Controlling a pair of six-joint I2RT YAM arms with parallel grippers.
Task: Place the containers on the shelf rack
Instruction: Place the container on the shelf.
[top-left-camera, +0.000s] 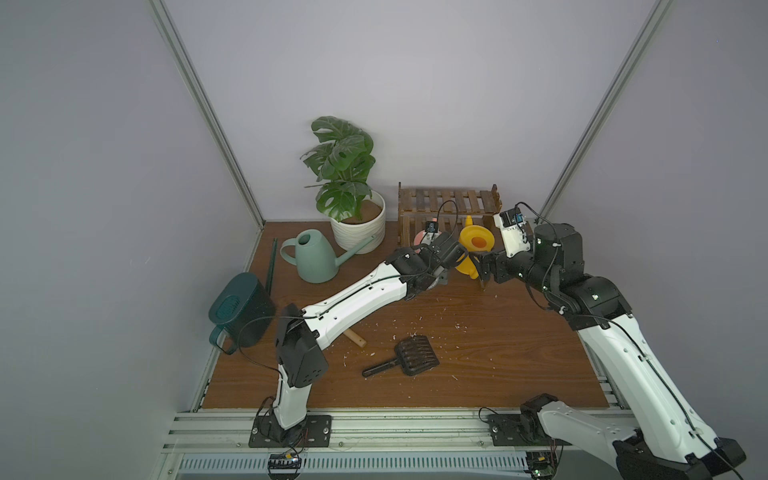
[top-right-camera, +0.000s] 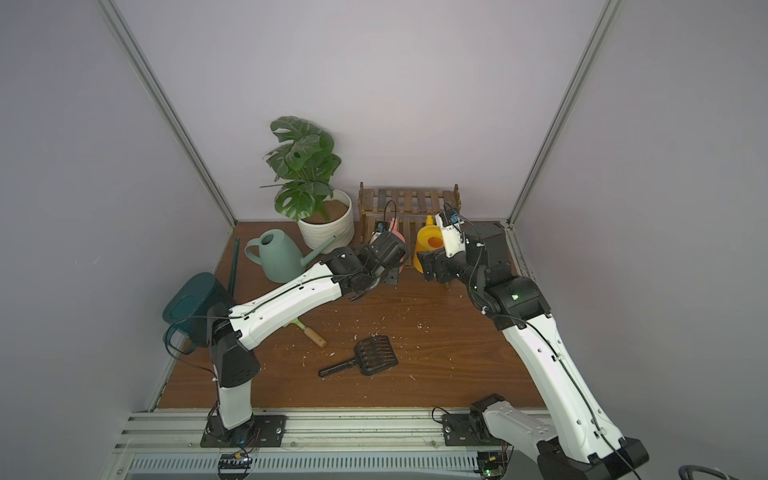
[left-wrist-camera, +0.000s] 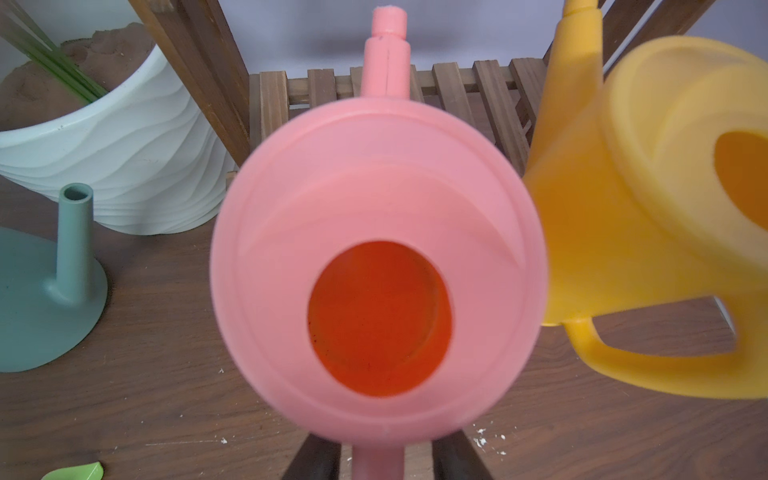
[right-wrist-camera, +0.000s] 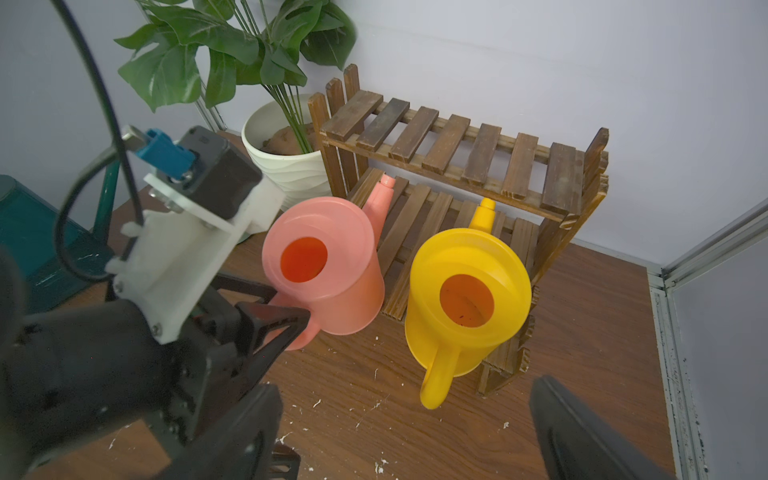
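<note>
Evidently the pink can and yellow can stand side by side at the lower tier of the rack, spouts inward, handles out for easy reach. The left tool straddles the pink handle, released; the right tool gapes empty.

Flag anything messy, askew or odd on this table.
White flecks are strewn over the wooden table, mostly in front of the shelf rack, like spilled debris. The yellow can seems to lean against the rack's lower tier rather than stand flat; I cannot be sure.
</note>
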